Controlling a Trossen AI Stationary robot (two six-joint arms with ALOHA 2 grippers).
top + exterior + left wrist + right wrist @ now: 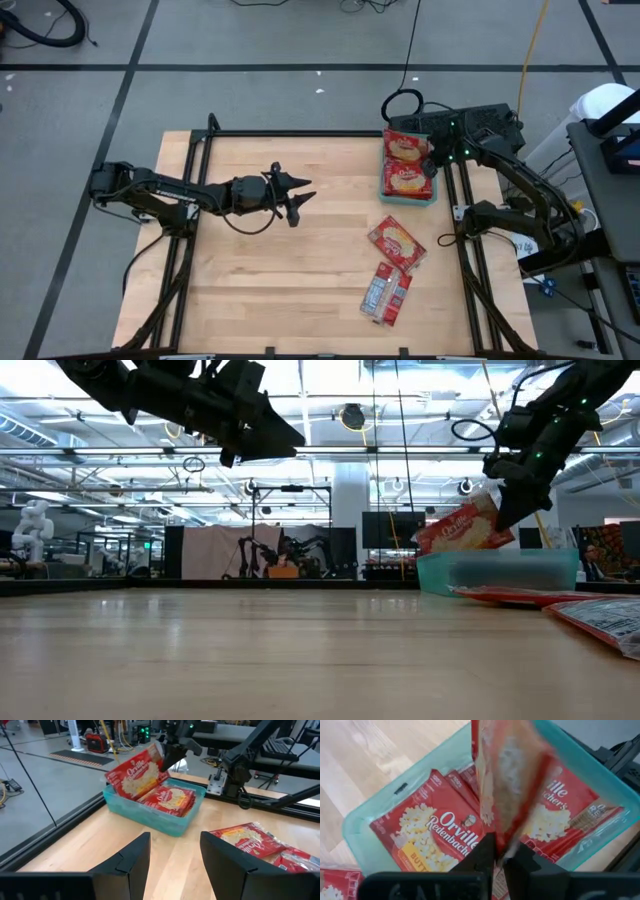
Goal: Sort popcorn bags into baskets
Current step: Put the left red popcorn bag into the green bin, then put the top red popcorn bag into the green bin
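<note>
While the left gripper (300,197) hangs over bare table well away from the tray (408,196), its fingers apart and empty, the right gripper (432,163) sits over the tray's far end, pinching a bag (405,148); two more bags (397,243) lie nearer. From table height, that bag (466,528) tilts above the tray (498,572), just under the gripper (508,510). In the right wrist view the fingers (485,852) clamp the bag's (507,780) edge; packets (432,837) lie below.
</note>
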